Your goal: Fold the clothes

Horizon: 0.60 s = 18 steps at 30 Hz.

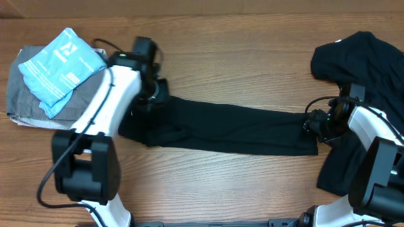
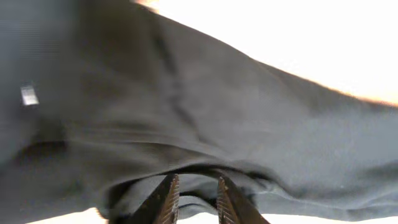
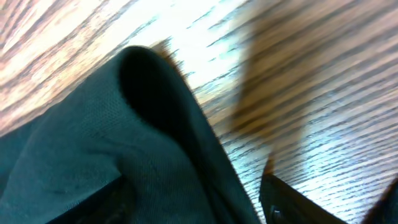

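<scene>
One black garment [image 1: 233, 129] lies pulled out into a long band across the middle of the table. My left gripper [image 1: 154, 94] is at its left end. In the left wrist view that gripper [image 2: 198, 200] stands a little open, with the black cloth [image 2: 186, 112] below its empty fingers [image 2: 168, 199]. My right gripper [image 1: 314, 123] is at the band's right end. In the right wrist view it [image 3: 196, 205] is wide open over the cloth's edge [image 3: 155, 143]; only one finger [image 3: 292, 199] shows clearly. More black clothes [image 1: 369, 57] are heaped at the far right.
A grey folded garment [image 1: 22, 98] lies at the far left with a light blue packet [image 1: 60, 66] on top of it. Part of the black heap [image 1: 334, 170] hangs down to the front right, by the right arm's base. The table is bare wood [image 1: 240, 69].
</scene>
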### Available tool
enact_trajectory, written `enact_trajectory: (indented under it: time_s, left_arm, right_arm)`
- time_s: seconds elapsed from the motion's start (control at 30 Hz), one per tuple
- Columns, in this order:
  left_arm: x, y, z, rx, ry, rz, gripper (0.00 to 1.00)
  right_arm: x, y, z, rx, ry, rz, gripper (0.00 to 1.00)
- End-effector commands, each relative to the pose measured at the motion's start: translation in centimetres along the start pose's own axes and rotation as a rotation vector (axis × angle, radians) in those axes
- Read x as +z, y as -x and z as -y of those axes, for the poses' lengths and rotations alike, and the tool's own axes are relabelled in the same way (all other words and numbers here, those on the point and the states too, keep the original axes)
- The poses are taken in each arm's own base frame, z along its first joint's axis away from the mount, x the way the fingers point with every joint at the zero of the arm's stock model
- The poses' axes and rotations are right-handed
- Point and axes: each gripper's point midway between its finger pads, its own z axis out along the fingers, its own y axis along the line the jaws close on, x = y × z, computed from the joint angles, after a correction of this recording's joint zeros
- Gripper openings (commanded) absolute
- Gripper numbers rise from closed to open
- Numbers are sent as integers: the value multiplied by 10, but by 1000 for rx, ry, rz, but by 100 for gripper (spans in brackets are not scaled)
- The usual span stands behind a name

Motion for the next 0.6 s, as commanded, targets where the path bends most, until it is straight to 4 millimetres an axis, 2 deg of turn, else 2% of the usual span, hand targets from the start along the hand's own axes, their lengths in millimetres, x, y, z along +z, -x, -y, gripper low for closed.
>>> enact_trajectory:
  time_s: [0.0,0.13,0.23,0.37,0.57]
  left_arm:
    - [-25,4,-8,-34,-92,27,25]
    - [-29,7,-23,-47,-97,29,28]
    - [-29,10,-37,-54,-42,43,33]
    - [-29,13,-49,-73,23,60,40]
    - [-30,14,-54,-100,26,64,48]
  right_arm:
    - [28,-27,10,-12,-39,-90,70]
    - [28,-23,9,-34,-36,-73,69]
    - [29,-24,7,-51,-37,-76,64]
    - [30,-29,2,-83,-45,-85,62]
    - [34,-36,-7,-170,-89,-85,68]
